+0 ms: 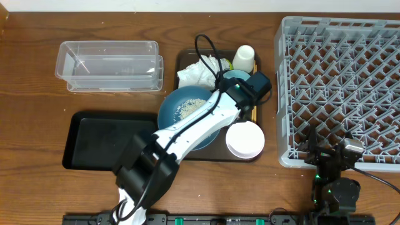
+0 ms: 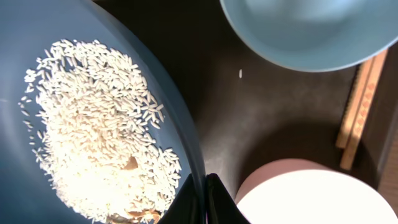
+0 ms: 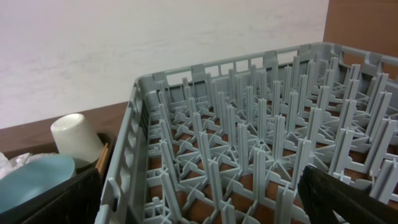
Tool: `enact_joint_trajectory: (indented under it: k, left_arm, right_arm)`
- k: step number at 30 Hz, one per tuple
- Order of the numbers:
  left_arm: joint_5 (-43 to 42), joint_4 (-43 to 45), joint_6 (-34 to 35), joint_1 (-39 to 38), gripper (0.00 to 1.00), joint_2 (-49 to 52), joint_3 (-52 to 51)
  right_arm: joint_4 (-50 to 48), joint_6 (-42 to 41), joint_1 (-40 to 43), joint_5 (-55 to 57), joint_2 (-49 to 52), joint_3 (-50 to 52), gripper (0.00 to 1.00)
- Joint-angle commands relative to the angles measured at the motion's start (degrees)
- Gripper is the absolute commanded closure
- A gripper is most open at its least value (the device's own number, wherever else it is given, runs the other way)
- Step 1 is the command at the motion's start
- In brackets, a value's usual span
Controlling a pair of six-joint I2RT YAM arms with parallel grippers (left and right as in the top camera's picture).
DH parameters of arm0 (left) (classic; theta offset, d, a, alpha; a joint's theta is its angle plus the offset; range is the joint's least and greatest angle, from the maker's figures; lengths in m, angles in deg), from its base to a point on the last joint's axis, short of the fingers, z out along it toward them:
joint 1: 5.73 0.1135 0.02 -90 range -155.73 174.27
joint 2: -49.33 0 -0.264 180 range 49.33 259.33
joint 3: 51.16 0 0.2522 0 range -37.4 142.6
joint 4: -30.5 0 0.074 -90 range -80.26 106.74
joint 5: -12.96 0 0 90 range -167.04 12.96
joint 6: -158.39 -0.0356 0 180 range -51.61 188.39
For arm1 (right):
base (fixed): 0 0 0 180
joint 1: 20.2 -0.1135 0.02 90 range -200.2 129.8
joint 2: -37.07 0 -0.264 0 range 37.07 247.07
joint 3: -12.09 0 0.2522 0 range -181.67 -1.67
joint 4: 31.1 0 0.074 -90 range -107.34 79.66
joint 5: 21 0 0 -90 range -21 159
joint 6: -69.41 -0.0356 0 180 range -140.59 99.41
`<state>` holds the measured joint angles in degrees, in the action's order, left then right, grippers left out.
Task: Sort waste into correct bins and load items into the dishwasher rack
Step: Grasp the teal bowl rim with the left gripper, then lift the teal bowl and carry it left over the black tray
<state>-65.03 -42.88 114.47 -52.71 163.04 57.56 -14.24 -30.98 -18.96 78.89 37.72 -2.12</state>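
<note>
Over tray (image 2: 249, 124), left claw (image 2: 203, 190) clamping blue plate (image 2: 25, 37) rim (jaws nearly closed)

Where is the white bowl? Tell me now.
In the overhead view, the white bowl sits at the tray's near-right corner, between the blue plate of rice and the dishwasher rack.

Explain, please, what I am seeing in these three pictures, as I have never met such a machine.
Two robot arms work at a table. One picture looks down from above; the other two come from cameras on the wrists. The left gripper pinches the rim of a blue plate of rice, beside a white bowl, a pale blue bowl, a cup and a crumpled tissue. The right gripper is open and empty by the grey dishwasher rack.
</note>
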Motion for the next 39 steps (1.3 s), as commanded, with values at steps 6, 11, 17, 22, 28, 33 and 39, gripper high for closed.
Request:
enact_joint_trajectory:
  k: [6,11,17,22,28,33,39]
  left_arm:
    - [1.44,-3.93,-1.90,3.19,0.94,-8.15,1.18]
    - [-3.65,-6.86,-4.37,8.52,0.94,-13.11,1.18]
    - [-17.92,-7.30,-12.26,17.99,0.94,-19.78,1.18]
    - [-30.18,-8.26,-17.09,26.36,0.94,-25.40,1.16]
    - [-42.27,-8.90,-21.88,37.51,0.94,-30.25,-0.11]
    - [-49.86,-9.09,-24.72,44.65,0.94,-31.52,-3.74]
    - [-55.28,-5.88,-25.77,49.44,0.94,-31.52,-12.55]
  right_arm:
    - [0.11,0.39,-0.79,0.15,-0.35,0.13,0.01]
    - [0.11,0.39,-0.79,0.15,-0.35,0.13,0.01]
    - [0.11,0.39,-0.79,0.15,-0.35,0.13,0.01]
    - [0.11,0.39,-0.79,0.15,-0.35,0.13,0.01]
    - [0.11,0.39,-0.79,0.15,-0.35,0.13,0.01]
    - [0.11,0.39,-0.79,0.15,-0.35,0.13,0.01]
    - [0.11,0.39,-0.79,0.15,-0.35,0.13,0.01]
